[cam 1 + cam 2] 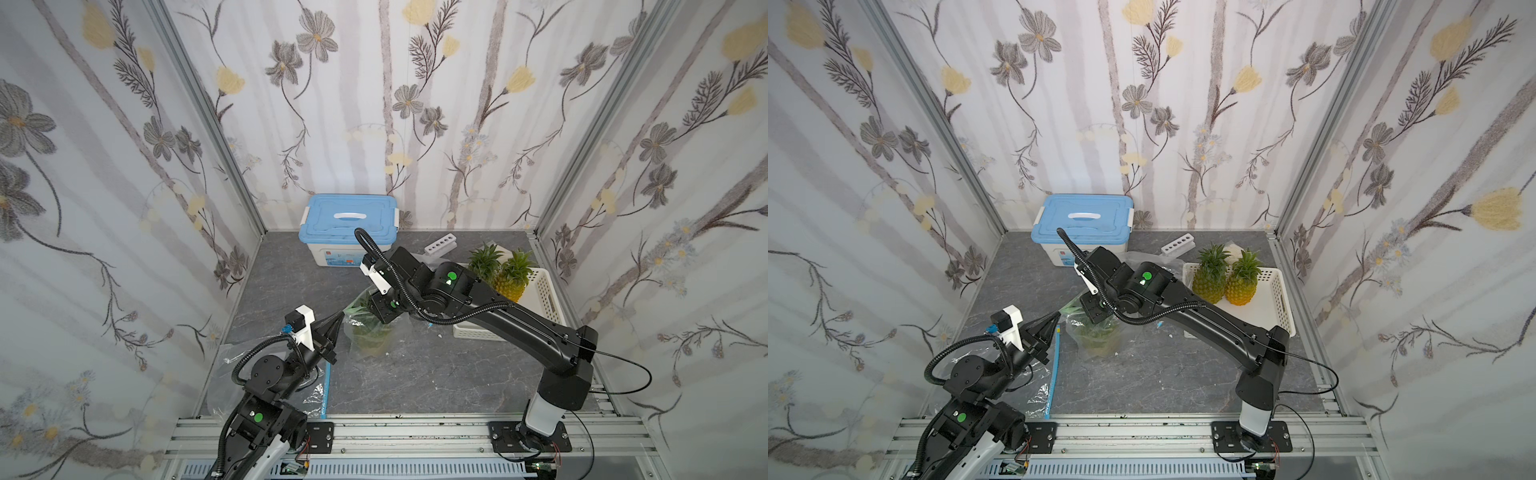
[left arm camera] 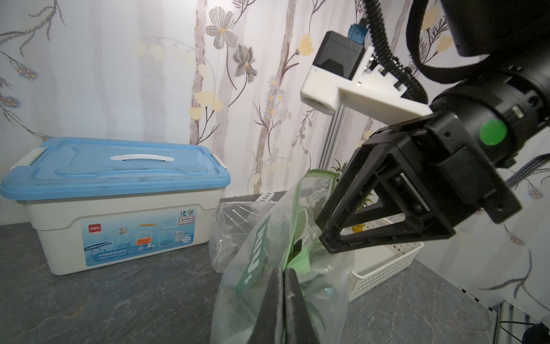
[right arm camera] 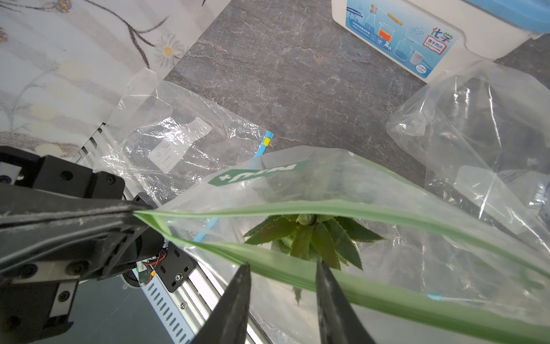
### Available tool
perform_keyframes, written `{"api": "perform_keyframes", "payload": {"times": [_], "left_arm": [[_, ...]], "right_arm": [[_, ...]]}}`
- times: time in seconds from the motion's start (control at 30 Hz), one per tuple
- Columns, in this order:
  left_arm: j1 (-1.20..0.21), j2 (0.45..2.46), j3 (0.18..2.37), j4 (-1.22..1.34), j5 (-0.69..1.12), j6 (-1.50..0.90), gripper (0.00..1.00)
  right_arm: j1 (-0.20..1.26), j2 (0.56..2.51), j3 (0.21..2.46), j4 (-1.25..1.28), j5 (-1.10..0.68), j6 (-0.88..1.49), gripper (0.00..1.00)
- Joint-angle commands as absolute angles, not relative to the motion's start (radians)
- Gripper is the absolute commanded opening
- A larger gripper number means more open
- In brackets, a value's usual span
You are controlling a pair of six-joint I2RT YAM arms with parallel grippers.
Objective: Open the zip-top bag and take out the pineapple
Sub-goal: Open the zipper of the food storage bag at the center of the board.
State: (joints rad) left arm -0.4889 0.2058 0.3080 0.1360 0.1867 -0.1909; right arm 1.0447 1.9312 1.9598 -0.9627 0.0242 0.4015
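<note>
Zip-top bag, left wrist view: clear thin film with a green zip strip, standing on the worktop. My left fingers are pressed together on the end of that strip. My right fingers hang over the mouth; I cannot read their gap from here. Behind stands a blue-lidded storage box, lid on, contents unseen.

Right wrist view: right fingers spread and holding nothing, tips just at the near zip strip. The strips are parted and the mouth is open. Pineapple inside, crown up. Flat clear bag and crumpled clear bag lie on the worktop, apparently empty.

Both top views: the bag with its fruit stands between my two arms. White basket, well to my right, holds two other pineapples, upright.

Handling, my judgement: the fruit is fairly heavy and hard-skinned, with stiff, prickly leaves. The film is limp and slick and likely to ride up with the fruit. I would take hold at the crown's base, with my left pinch keeping the bag back.
</note>
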Motion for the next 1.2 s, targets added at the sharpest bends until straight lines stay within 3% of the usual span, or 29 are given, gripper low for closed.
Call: {"api": "perform_keyframes", "payload": {"times": [0.0, 0.57, 0.9, 1.0, 1.17], "left_arm": [[-0.487, 0.213, 0.304, 0.217, 0.214, -0.205, 0.02], [-0.489, 0.189, 0.267, 0.235, 0.240, -0.223, 0.03], [-0.489, 0.187, 0.244, 0.262, 0.237, -0.236, 0.10], [-0.489, 0.186, 0.237, 0.264, 0.235, -0.241, 0.12], [-0.489, 0.182, 0.227, 0.255, 0.229, -0.241, 0.22]], "right_arm": [[1.042, 1.962, 2.010, -0.984, 0.078, 0.440, 0.38], [1.019, 2.076, 2.068, -0.982, 0.081, 0.446, 0.50], [1.046, 2.093, 2.065, -1.069, 0.046, 0.468, 0.60], [1.053, 2.122, 2.061, -1.073, 0.030, 0.471, 0.60], [1.053, 2.151, 1.992, -1.005, 0.002, 0.475, 0.56]]}}
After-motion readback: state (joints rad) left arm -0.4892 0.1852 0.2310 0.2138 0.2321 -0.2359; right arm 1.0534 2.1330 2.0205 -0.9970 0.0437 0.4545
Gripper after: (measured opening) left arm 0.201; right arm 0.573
